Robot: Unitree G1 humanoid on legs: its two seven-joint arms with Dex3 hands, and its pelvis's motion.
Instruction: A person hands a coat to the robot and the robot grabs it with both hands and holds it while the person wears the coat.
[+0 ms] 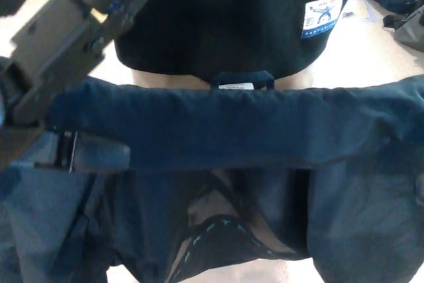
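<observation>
the coat (218, 127) hangs spread across the view, collar up, before the person (225, 18); soft, limp, light, best gripped at collar ends; left hand (59, 77) at its left edge, grip unclear, right hand unseen

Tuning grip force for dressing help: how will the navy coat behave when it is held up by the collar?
Likely floppy: the coat sags in soft folds below its collar. Probably light, since the thin fabric drapes. The smooth lining may slip. The left hand is near its edge.
</observation>
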